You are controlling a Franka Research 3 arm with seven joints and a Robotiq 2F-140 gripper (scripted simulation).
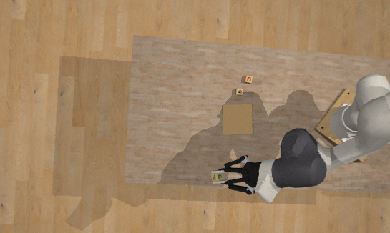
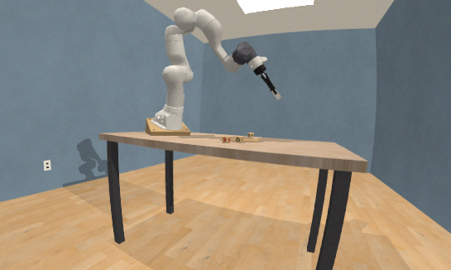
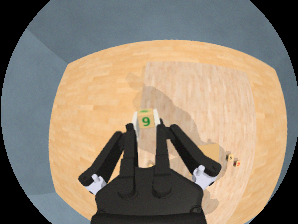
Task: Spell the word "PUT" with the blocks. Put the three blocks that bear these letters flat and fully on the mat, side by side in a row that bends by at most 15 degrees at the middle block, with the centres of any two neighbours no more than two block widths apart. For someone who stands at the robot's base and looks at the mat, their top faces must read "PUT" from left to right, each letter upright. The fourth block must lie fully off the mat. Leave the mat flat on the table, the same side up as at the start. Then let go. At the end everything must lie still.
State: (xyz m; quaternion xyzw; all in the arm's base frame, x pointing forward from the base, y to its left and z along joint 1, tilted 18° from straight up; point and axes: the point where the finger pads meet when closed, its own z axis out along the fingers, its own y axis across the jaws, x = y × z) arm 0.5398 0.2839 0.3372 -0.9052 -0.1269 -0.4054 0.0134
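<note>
My gripper point(image 1: 218, 177) is shut on a wooden block point(image 1: 216, 177) whose visible faces bear a green P and a green round glyph. It holds the block high in the air, tilted, over the table's edge, far from the tan mat point(image 1: 237, 119). In the wrist view the block point(image 3: 145, 123) sits between the fingers. A block with a red U point(image 1: 248, 79) and a block with a dark letter point(image 1: 239, 91) lie on the table beyond the mat. In the side view a further block point(image 2: 251, 134) shows by the mat; the overhead view does not show it.
The robot's base plate point(image 1: 336, 116) stands at one end of the table. My arm's elbow point(image 1: 303, 159) hangs over the table beside the mat and casts a broad shadow across it.
</note>
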